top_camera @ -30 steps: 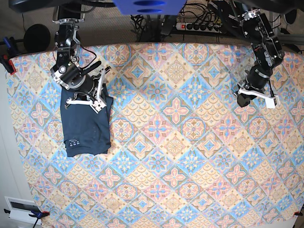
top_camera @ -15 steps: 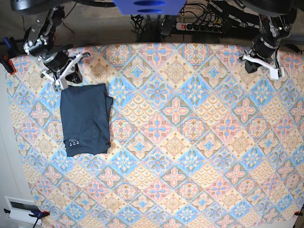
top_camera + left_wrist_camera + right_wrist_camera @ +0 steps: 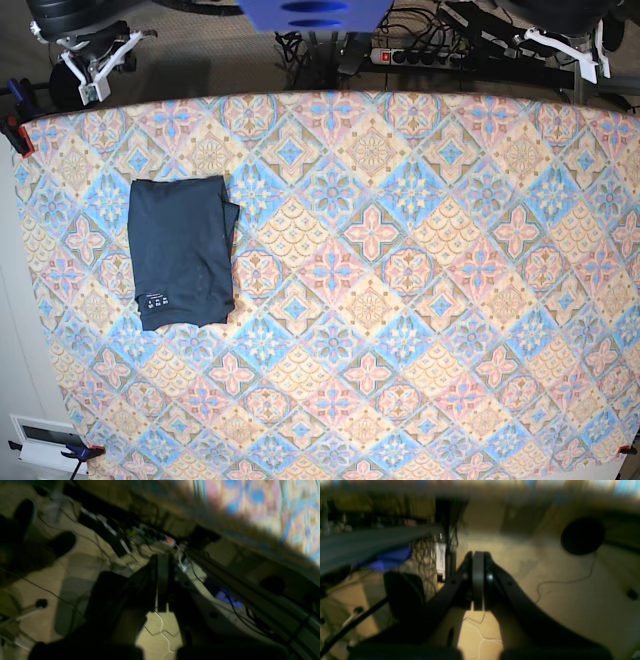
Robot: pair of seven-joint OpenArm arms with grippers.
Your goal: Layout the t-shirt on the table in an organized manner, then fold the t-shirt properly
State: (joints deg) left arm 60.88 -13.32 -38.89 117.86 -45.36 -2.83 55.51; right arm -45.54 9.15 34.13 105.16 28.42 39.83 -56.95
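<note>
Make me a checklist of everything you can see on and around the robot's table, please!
Surface: the table has a pastel diamond tile cloth.
Job's things: the t-shirt lies folded into a rectangle near the edge, white label showing.
Clutter: nothing seen on the cloth.
Grippers: left gripper and right gripper shut, empty, both off the table.
Cables: power strip and tangled leads behind the table.
Surroundings: clamps pin the cloth; floor beyond.

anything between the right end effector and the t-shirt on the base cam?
Nothing but bare patterned table. In the base view the right end effector, shut, sits past the far edge, and the folded t-shirt lies apart from it.
</note>
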